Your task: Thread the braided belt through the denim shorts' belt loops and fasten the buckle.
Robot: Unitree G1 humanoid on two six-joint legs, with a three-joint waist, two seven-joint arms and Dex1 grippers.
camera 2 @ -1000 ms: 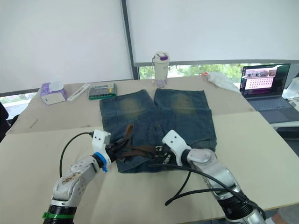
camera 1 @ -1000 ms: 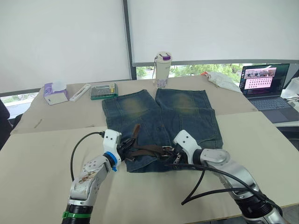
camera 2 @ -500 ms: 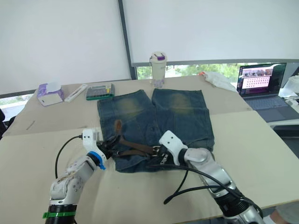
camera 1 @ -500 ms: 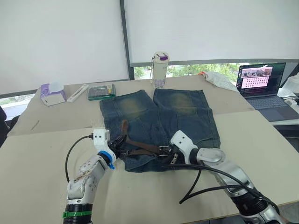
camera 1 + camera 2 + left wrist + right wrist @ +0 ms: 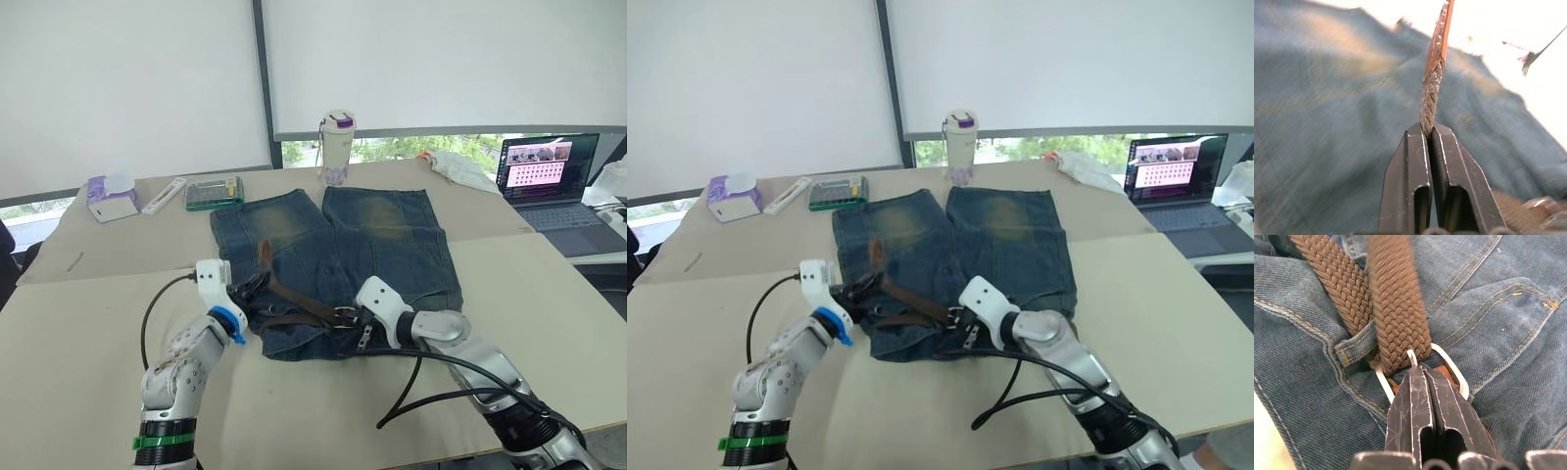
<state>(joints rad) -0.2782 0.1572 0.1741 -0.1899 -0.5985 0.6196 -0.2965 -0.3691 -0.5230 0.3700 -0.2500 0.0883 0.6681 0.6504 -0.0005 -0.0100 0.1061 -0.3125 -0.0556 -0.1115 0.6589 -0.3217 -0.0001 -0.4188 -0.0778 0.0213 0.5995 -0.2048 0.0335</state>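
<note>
1. The denim shorts lie flat on the beige table, waistband toward the robot, legs pointing away to the window side.
2. Both arms reach in low over the near table edge, forearms angled toward each other, meeting at the waistband.
3. Left arm: elbow bent, wrist cocked inward at the shorts' left corner. The left gripper has its two black fingers pressed together on the braided belt, pinching the strap edge-on just below its reddish tip, which sticks up past the fingers.
4. From that pinch the brown strap runs across the waistband toward the right arm, with the tip end slanting up over the left leg.
5. Right arm: stretched slightly less far forward, white wrist lying just at the waistband's middle. The right gripper is closed, fingertips right at the buckle, the silver frame spreading to either side of them.
6. In the right wrist view the belt passes through that frame, and one of the belt loops crosses the strap just beside it.
7. Black cable trails from the right arm across the table.
</note>
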